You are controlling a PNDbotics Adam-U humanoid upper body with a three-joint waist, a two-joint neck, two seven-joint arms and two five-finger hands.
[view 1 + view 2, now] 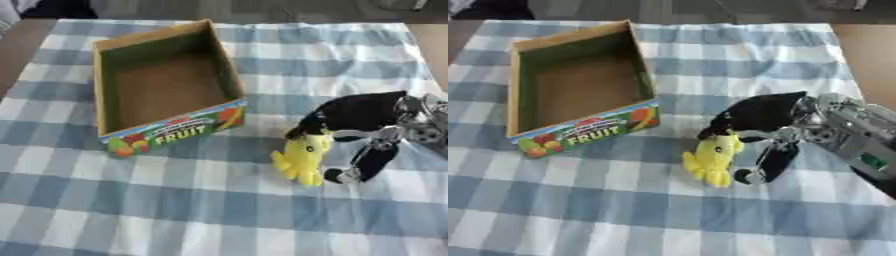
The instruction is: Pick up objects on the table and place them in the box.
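we are closing our right hand [363, 131] on the yellow toy [302, 157], which is sitting on the checked cloth [201, 210] at about four o'clock from the fruit box [166, 134], near it but apart; the fingers are curling over the toy's upper end while the thumb is hanging down at its three o'clock side, so we are calling this a pinch on the toy's head. we are judging the toy to be a plush thing, light and soft, likely to squash and sag rather than slip, and not fragile, so taking it around the thick upper body seems safer than by the small dangling legs at its six o'clock end. the fingers are hiding the top of the toy, and we are not making out whether it is lifted or resting on the cloth. the box is looking empty inside. our left hand is not showing.
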